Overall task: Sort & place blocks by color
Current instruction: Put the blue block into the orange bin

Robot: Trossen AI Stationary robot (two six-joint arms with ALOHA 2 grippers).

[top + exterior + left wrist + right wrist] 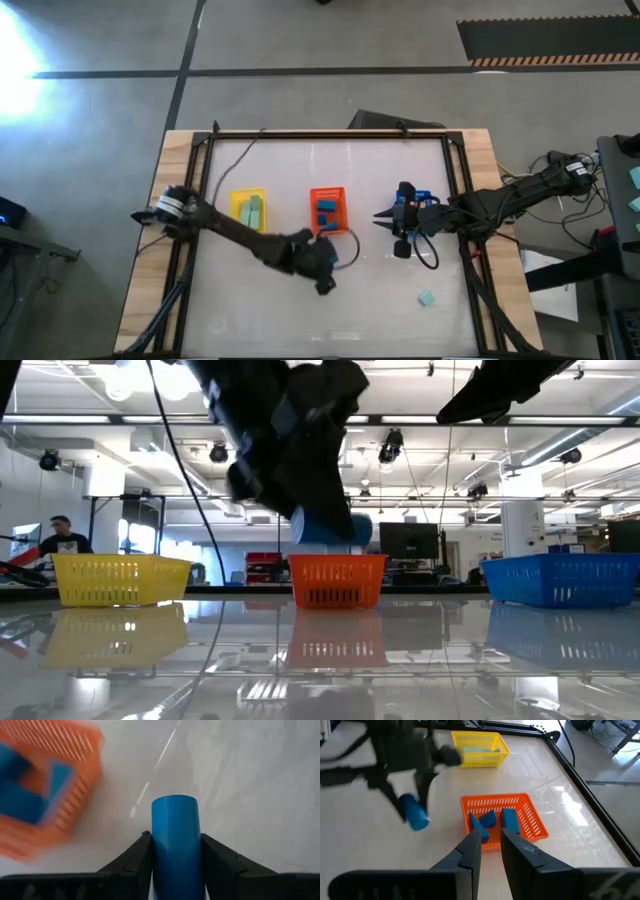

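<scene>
You see the medium-blue round-ended cylinder block [175, 845] clamped between the two dark fingers of the left gripper [176, 865] in the left wrist view, which alone shows that grip up close. The right wrist view shows the same block [414, 812] lifted off the white tabletop [380, 845], just beside the orange slotted plastic basket [530, 815]. That basket holds several medium-blue blocks [495, 818], a fact the low view hides behind the basket wall [338, 580]. In the high view you find the yellow slotted plastic basket [238, 200] with pale teal blocks [253, 210] inside, and one pale teal cube [427, 298] lying alone on the table, well apart from the baskets. The low view best shows the blue slotted plastic basket [560, 580]. The right gripper [491, 837] points toward the orange basket with its fingers drawn together and holding nothing.
</scene>
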